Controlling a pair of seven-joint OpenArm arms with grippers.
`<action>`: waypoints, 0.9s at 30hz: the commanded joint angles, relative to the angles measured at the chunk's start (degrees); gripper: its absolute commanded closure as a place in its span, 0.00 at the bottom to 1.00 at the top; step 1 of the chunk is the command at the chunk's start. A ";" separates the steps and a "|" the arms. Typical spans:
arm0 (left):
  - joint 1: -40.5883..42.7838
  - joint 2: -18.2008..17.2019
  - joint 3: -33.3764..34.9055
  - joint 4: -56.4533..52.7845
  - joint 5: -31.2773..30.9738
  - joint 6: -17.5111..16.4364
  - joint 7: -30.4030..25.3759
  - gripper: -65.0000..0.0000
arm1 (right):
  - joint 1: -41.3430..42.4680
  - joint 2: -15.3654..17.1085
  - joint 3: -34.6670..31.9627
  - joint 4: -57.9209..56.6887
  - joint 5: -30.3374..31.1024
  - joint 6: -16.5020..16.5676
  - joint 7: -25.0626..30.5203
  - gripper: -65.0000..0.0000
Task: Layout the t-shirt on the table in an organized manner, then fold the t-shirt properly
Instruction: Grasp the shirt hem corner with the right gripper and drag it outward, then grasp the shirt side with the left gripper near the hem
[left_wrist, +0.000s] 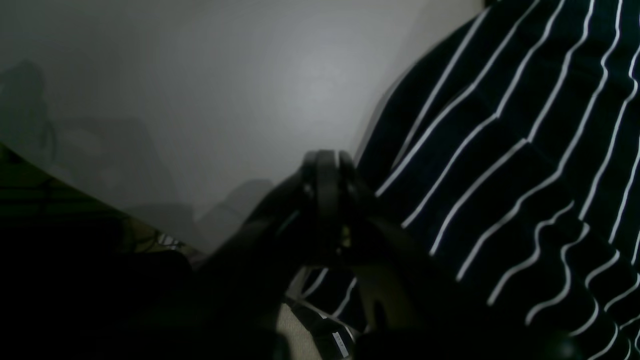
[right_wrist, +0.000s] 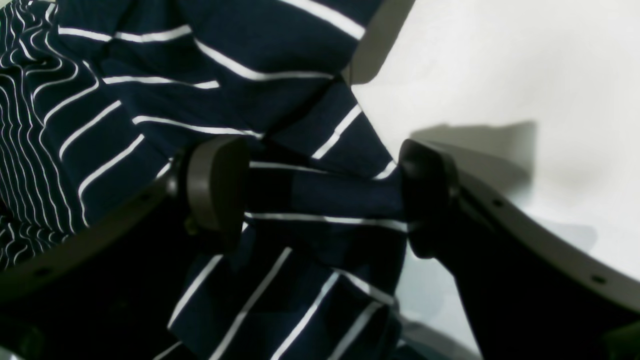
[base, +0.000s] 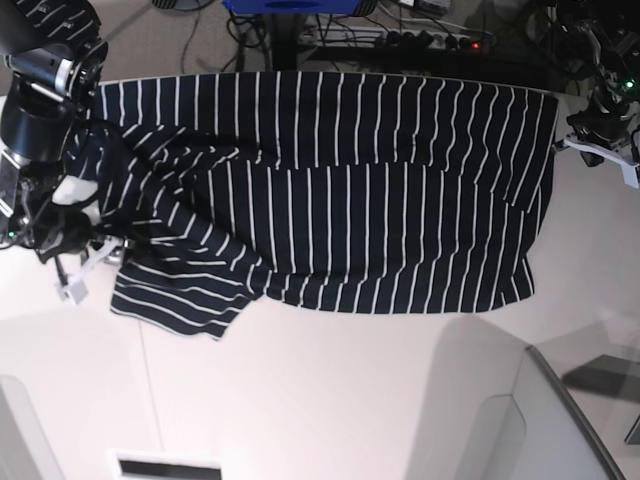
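Right now the t-shirt (base: 340, 190) lies spread across the table (base: 330, 400), long axis side to side. The right gripper (right_wrist: 320, 195) stands wide astride a bunched sleeve fold, not yet pinching. The left gripper (left_wrist: 325, 200), fully closed and empty, sits beside the opposite edge.

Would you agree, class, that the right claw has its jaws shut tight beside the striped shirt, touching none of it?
No. In the right wrist view the right claw has its jaws standing wide apart, not shut beside the striped shirt, and a fold of the fabric lies between the two pads. They are not yet squeezing it.
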 joint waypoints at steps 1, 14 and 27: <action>0.06 -0.87 -0.40 1.00 -0.40 -0.06 -1.06 1.00 | 0.94 0.50 -0.01 0.28 -0.88 -0.20 -0.43 0.37; -1.00 -3.07 0.21 0.91 -0.40 -0.06 -1.06 1.00 | 2.52 0.41 0.07 3.62 -0.71 -0.20 -2.98 1.00; -15.24 -8.60 8.92 -15.62 -0.49 -0.06 -1.14 0.49 | 0.15 -1.52 -0.10 19.53 -0.71 -0.20 -8.78 1.00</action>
